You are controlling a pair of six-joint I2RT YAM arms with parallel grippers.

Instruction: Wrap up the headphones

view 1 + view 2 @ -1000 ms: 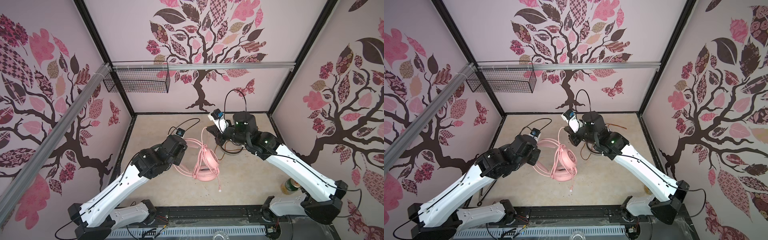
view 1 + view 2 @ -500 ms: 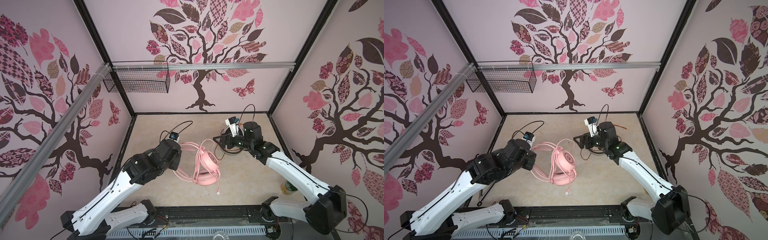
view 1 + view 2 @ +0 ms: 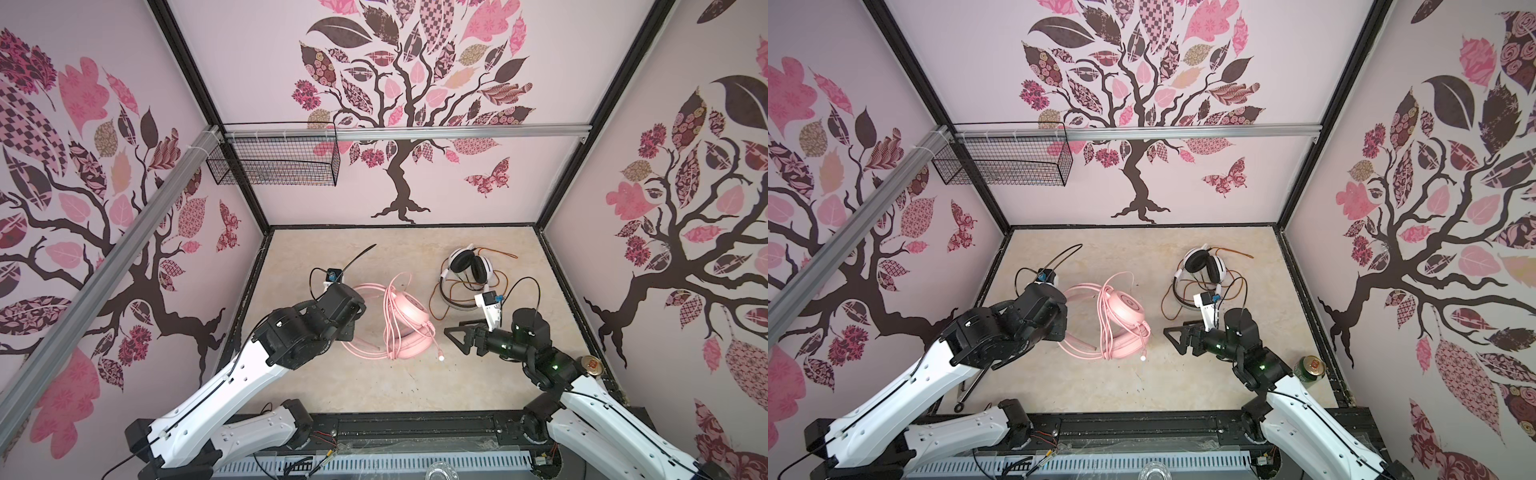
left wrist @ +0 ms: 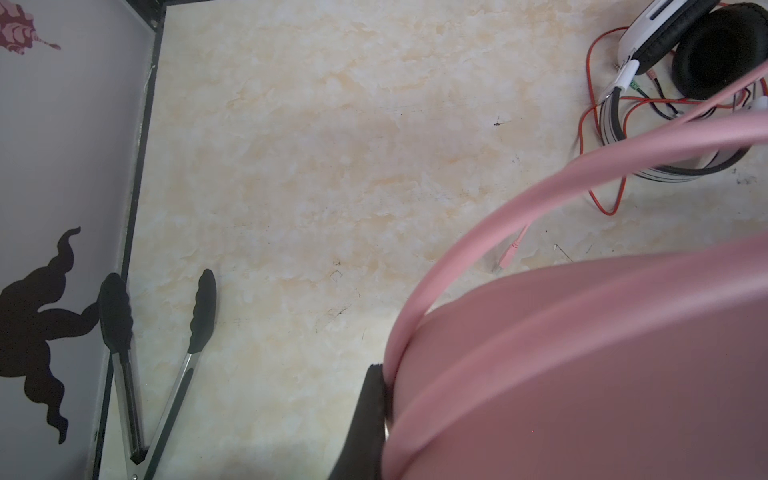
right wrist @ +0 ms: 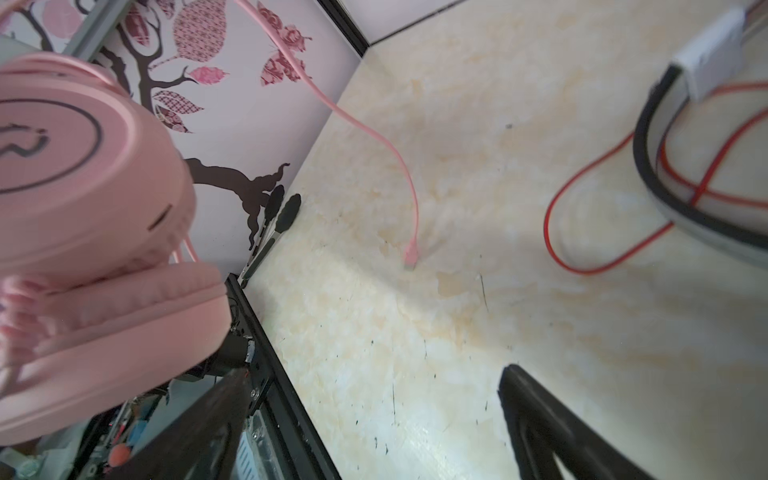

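From my seat I see the left claw [image 3: 348, 329] clamped on the headband of the pink headset [image 3: 409, 309], its jaws narrowed right down on the band. In the left wrist view one black finger [image 4: 368, 415] presses against the pink band, and the other is hidden behind it. The headset sits roughly mid-table, just to the right of the left arm's wrist, with one earcup toward the back and one toward me. The pink cable [image 3: 390, 320] runs in several loops over and around the cups, and a loose end with its plug [image 5: 410, 257] trails down to the table [image 3: 374, 386] (whether the lower cup itself touches the surface, I cannot tell).

The right claw [image 3: 455, 341] is spread wide and holds nothing. It hovers well above the table just to the right of the pink headset, fingers pointed toward it, apart from both the cups and the cable.

The white-and-black headset [image 3: 471, 266] lies on the table toward the back right, black earpads showing. Its orange-red cable [image 5: 547, 220] lies loose in untidy loops around it and across its headband. Neither claw touches it.

A pair of black-tipped tongs [image 4: 191, 332] lies along the left wall, and a green can [image 3: 1310, 368] stands at the right edge of the table, beside the right arm.
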